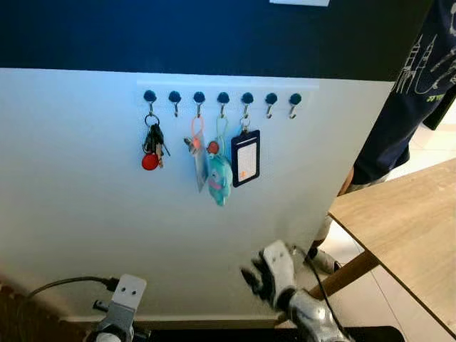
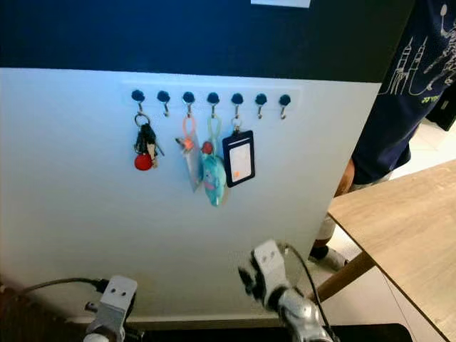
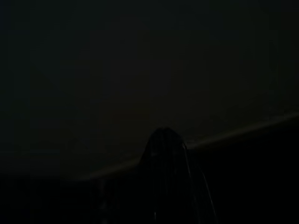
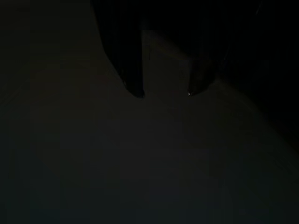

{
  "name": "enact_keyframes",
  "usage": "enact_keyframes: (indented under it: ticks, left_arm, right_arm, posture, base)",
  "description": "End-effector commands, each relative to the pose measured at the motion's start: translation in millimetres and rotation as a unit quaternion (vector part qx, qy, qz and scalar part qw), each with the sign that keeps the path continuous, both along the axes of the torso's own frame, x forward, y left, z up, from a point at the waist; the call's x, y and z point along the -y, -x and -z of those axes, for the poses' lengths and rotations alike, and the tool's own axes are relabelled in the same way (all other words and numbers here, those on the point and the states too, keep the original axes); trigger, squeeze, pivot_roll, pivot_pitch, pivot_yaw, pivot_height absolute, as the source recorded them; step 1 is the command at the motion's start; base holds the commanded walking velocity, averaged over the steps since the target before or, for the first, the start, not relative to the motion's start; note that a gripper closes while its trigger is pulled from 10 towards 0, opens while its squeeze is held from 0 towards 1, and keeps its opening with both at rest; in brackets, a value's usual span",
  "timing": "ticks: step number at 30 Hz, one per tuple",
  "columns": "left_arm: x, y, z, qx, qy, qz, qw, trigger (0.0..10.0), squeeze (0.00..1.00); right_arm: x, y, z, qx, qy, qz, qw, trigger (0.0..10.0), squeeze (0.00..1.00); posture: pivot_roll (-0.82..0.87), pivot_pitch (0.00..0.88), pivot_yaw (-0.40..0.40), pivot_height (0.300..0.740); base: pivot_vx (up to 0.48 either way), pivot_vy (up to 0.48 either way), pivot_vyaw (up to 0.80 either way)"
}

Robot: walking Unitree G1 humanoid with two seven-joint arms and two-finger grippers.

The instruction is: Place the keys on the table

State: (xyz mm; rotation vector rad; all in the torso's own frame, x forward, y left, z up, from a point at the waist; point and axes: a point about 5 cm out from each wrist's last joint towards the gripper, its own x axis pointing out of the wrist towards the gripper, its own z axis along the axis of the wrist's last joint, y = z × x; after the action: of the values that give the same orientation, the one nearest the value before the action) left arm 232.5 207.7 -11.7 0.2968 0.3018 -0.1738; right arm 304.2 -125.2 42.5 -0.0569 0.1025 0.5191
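A bunch of keys (image 1: 152,140) with a round red tag (image 1: 149,162) hangs on the leftmost hook of a rack (image 1: 222,97) on the white wall. My right arm (image 1: 279,269) is raised low in the middle, well below the rack and to the right of the keys. In the dark right wrist view my right gripper (image 4: 163,93) is open, with nothing between its two black fingers. My left arm (image 1: 122,303) sits low at the left, below the keys. The left wrist view is almost black, with a dim outline of my left gripper (image 3: 164,147).
Other hooks carry an orange-looped tag (image 1: 197,153), a teal plush charm (image 1: 219,178) and a black badge holder (image 1: 245,158); three hooks are bare. A wooden table (image 1: 406,221) stands at the right. A person in a dark shirt (image 1: 410,92) stands behind it.
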Motion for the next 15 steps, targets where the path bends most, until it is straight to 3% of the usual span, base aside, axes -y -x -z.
enact_keyframes:
  ticks: [1, 4, 7, 8, 9, 12, 15]
  left_arm:
    - [-1.9, 0.8, -5.5, 0.019, 0.006, 0.008, 1.0, 10.0, 0.0]
    - [0.8, -0.1, -8.7, 0.03, 0.019, 0.008, 0.999, 10.0, 0.0]
    - [2.9, -0.8, -10.6, 0.036, 0.02, 0.011, 0.999, 10.0, 0.0]
    - [5.4, -1.9, -12.1, 0.039, 0.025, 0.013, 0.999, 10.0, 0.0]
    - [5.4, -1.9, -12.1, 0.039, 0.025, 0.013, 0.999, 10.0, 0.0]
    - [8.2, -2.6, -13.0, 0.04, 0.03, 0.016, 0.999, 10.0, 0.0]
    - [10.7, -2.6, -13.1, 0.04, 0.031, 0.02, 0.998, 10.0, 0.0]
  right_arm:
    - [9.5, -11.1, -27.9, 0.067, -0.05, 0.034, 0.996, 10.0, 0.0]
    - [16.4, -17.4, -51.1, 0.114, -0.104, 0.056, 0.986, 10.0, 0.0]
    - [25.4, -20.9, -70.0, 0.163, -0.12, 0.09, 0.975, 10.0, 0.0]
    - [32.7, -25.8, -82.9, 0.148, -0.222, 0.113, 0.957, 10.0, 0.0]
    - [32.7, -25.8, -82.9, 0.148, -0.222, 0.113, 0.957, 10.0, 0.0]
    - [38.5, -27.4, -89.6, 0.123, -0.322, 0.109, 0.932, 10.0, 0.0]
    - [40.7, -25.6, -88.1, 0.111, -0.348, 0.097, 0.926, 10.0, 0.0]
  posture:
    - [0.14, 0.058, -0.055, 0.74]
    - [0.14, 0.061, -0.057, 0.74]
    - [0.14, 0.064, -0.058, 0.74]
    - [0.13, 0.065, -0.059, 0.74]
    - [0.13, 0.065, -0.059, 0.74]
    - [0.13, 0.068, -0.057, 0.74]
    - [0.13, 0.069, -0.057, 0.74]
  base:
    - [0.0, 0.0, 0.0]
    - [0.0, 0.0, 0.0]
    - [0.0, 0.0, 0.0]
    - [0.0, 0.0, 0.0]
    - [0.0, 0.0, 0.0]
    - [0.0, 0.0, 0.0]
    - [0.0, 0.0, 0.0]
